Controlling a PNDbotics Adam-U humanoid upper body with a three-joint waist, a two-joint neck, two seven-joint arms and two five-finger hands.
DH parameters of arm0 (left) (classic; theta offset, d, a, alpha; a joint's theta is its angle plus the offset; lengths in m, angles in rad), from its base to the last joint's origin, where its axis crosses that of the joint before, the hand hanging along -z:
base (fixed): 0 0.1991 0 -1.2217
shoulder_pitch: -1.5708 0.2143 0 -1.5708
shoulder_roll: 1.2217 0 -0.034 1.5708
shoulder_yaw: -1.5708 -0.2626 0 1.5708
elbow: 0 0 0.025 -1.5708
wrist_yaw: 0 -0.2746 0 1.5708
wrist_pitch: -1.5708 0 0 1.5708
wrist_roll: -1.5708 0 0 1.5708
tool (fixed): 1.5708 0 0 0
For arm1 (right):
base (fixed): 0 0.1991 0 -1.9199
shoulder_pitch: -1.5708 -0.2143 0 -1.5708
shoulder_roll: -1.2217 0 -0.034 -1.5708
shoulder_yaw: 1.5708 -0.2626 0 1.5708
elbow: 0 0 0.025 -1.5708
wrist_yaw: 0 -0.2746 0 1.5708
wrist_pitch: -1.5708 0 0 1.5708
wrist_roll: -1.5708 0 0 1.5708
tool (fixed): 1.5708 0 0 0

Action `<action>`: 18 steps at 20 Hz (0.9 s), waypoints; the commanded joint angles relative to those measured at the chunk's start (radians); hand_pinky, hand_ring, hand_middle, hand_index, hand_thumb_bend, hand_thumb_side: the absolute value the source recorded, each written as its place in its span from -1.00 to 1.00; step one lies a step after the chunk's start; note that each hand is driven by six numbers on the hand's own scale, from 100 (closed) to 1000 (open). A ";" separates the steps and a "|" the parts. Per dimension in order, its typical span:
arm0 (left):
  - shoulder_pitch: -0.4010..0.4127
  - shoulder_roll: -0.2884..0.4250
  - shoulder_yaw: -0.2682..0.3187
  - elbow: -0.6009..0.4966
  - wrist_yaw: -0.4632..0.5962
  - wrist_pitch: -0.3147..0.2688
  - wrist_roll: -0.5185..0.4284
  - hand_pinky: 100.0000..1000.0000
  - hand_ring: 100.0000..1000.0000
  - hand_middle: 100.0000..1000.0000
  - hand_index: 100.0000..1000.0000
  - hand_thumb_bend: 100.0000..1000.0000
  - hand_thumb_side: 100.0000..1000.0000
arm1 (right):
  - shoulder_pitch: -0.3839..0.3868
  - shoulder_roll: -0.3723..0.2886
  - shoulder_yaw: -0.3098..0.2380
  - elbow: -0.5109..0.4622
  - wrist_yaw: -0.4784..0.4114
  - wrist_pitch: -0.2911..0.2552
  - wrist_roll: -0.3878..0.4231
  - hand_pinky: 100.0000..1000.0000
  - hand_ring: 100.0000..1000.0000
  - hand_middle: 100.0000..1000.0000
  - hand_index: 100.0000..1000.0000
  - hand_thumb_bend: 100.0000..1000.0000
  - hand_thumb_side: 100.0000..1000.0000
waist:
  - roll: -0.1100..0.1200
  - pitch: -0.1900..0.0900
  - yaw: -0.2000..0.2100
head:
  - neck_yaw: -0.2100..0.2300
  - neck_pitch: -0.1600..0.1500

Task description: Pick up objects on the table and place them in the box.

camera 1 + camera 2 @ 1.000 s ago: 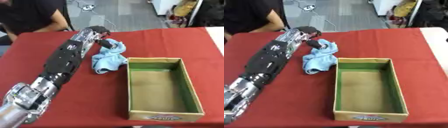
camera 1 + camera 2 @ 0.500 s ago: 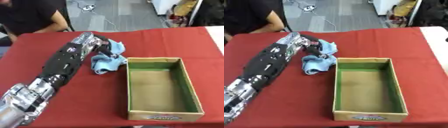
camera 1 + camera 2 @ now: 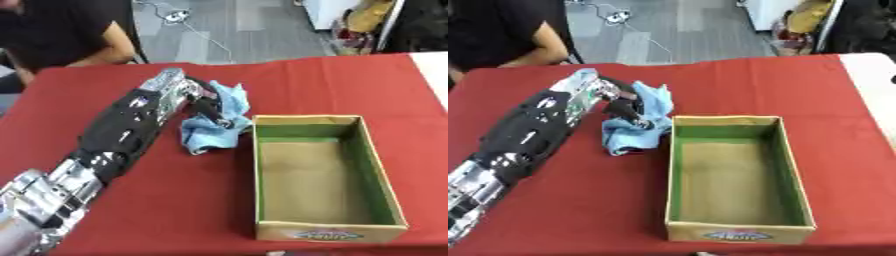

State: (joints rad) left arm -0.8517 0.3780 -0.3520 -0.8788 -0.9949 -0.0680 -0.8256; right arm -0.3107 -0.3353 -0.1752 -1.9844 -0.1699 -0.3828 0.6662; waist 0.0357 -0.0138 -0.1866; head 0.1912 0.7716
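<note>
Red cloth covers the table point(image 3: 332, 90). On it the left hand point(image 3: 197, 97), black with silver joints, curls its fingers point(image 3: 219, 117) into a crumpled, soft light-blue cloth point(image 3: 213, 135). Just right of those fingers stands an open rectangular cardboard box point(image 3: 325, 227) with green inner walls and a brown floor.

The left hand point(image 3: 626, 107) curls its dark fingers into a crumpled light-blue cloth point(image 3: 636, 125) on the red tabletop point(image 3: 579, 200), just beside an open green-lined cardboard box point(image 3: 737, 227).

Soft blue cloth point(image 3: 214, 125), matt cardboard box point(image 3: 324, 230), red tablecloth point(image 3: 332, 80).
</note>
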 commanded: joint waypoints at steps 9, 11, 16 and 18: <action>0.019 0.009 -0.038 -0.148 -0.399 -0.133 0.057 -0.12 -0.04 0.43 0.83 0.98 0.44 | -0.020 -0.019 -0.002 -0.016 -0.007 -0.002 0.003 0.12 0.50 0.56 0.96 -1.00 0.44 | -0.005 -0.007 -0.002 | -0.011 -0.002; 0.021 0.004 -0.037 -0.148 -0.418 -0.150 0.034 -0.13 -0.09 0.22 0.68 0.96 0.31 | -0.020 -0.019 -0.002 -0.016 -0.007 -0.002 0.004 0.12 0.50 0.56 0.96 -1.00 0.44 | -0.005 -0.006 -0.002 | -0.011 -0.002; 0.031 0.002 -0.013 -0.126 -0.419 -0.134 0.030 -0.19 -0.21 -0.02 0.35 0.77 -0.13 | -0.021 -0.018 -0.003 -0.016 -0.007 -0.002 0.002 0.12 0.50 0.56 0.96 -1.00 0.44 | -0.006 -0.005 -0.001 | -0.013 -0.002; 0.037 -0.002 0.013 -0.084 -0.370 -0.099 0.034 -0.18 -0.18 0.07 0.41 0.68 -0.03 | -0.021 -0.018 -0.004 -0.016 -0.006 -0.002 0.002 0.12 0.50 0.56 0.96 -1.00 0.44 | -0.007 -0.005 0.001 | -0.014 -0.002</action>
State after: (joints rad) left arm -0.8012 0.3654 -0.3593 -0.9693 -1.3798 -0.1821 -0.7941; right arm -0.3152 -0.3354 -0.1753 -1.9844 -0.1726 -0.3844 0.6677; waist 0.0349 -0.0115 -0.1874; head 0.1841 0.7716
